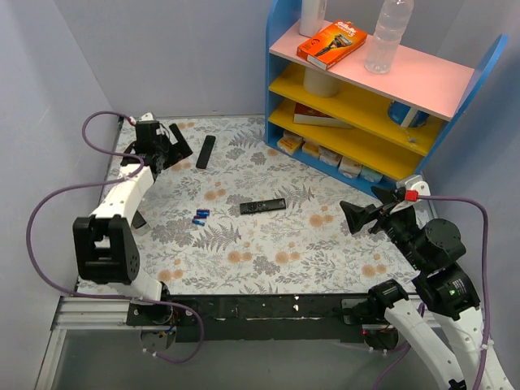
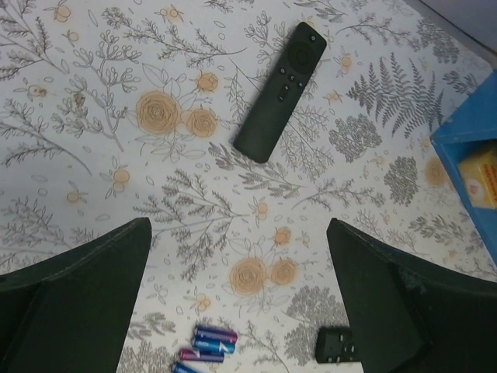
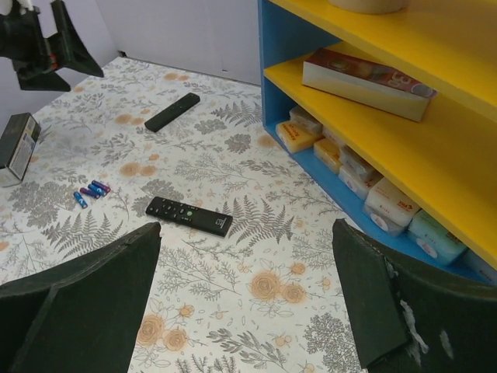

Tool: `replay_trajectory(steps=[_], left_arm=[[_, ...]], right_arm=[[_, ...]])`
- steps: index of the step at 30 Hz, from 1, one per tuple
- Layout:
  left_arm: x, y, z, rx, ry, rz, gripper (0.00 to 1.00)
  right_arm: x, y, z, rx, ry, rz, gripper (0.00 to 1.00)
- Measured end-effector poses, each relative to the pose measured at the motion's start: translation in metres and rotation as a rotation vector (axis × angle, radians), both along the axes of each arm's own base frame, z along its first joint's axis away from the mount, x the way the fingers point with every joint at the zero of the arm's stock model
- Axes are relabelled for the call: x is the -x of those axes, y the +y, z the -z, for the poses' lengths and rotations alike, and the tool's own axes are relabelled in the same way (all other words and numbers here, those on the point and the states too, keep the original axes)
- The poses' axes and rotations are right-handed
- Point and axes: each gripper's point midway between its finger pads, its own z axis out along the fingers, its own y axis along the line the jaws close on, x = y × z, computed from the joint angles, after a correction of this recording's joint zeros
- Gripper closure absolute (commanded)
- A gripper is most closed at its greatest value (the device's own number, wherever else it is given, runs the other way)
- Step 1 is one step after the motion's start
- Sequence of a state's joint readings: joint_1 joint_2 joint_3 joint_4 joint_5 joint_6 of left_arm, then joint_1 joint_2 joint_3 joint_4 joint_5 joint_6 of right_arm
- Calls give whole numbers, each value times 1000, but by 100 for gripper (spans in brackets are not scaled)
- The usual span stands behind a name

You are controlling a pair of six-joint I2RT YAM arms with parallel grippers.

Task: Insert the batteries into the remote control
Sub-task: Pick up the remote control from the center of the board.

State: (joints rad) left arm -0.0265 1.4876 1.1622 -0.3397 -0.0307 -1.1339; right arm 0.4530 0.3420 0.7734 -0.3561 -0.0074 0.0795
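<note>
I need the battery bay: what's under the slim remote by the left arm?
The remote control lies flat on the floral table, buttons up. Its underside, with any battery bay, is hidden.

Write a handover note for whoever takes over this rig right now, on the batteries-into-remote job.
Left gripper: open, empty, above the table to the left of the slim black remote and the batteries.
Right gripper: open, empty, near the buttoned remote.
The batteries lie loose together, apart from the slim black remote.
Done: nothing loaded.
Left: pick up the batteries, open the remote, seat them.
</note>
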Motion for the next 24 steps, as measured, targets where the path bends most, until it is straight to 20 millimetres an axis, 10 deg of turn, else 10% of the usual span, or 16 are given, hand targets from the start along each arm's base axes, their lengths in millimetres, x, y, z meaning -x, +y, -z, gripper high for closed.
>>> replay_trajectory(steps=[9, 16, 24], left_arm=[[-70, 0, 78, -54, 149, 30, 2], [-86, -13, 131, -121, 216, 125, 2], [-97, -42, 146, -191, 190, 251, 2]], right_arm=[[-3, 3, 10, -1, 50, -3, 2], [-4, 5, 20, -12, 106, 0, 2], [-7, 9, 26, -47, 163, 5, 2]])
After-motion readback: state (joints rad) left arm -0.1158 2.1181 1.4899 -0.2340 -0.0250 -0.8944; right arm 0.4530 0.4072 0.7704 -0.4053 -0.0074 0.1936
